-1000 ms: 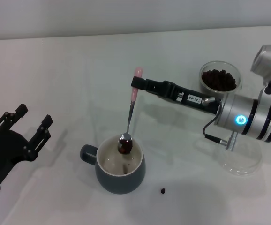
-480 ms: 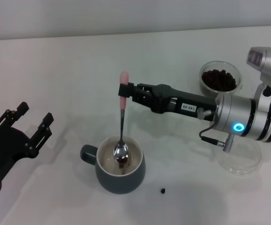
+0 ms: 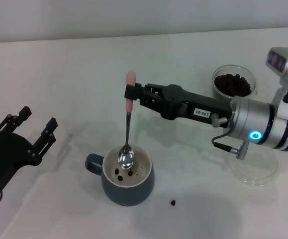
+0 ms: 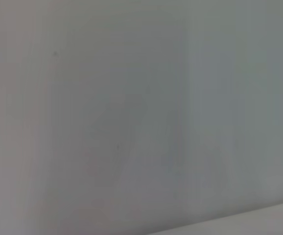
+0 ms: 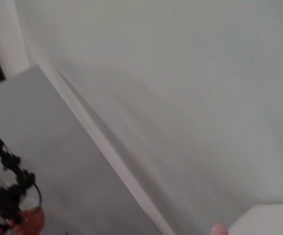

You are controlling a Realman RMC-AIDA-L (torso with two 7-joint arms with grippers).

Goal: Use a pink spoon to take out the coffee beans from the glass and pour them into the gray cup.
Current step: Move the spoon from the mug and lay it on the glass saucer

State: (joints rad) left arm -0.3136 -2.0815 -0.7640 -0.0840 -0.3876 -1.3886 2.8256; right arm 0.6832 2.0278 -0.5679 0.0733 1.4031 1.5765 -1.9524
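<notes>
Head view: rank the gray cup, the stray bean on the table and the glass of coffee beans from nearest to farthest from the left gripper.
From the left gripper, at the table's left edge:
1. The gray cup, toward the middle, with the pink spoon hanging over it.
2. The stray bean, just past the cup on its right.
3. The glass, far right, at the back.

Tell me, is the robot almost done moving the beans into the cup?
Not nearly. A few coffee beans lie in the gray cup, so one scoop looks poured. The right gripper holds the pink spoon upright over the cup, its bowl empty. The glass holds a big heap, so many scoops remain. One stray bean sits on the table. The left gripper waits open, off to the side.
</notes>
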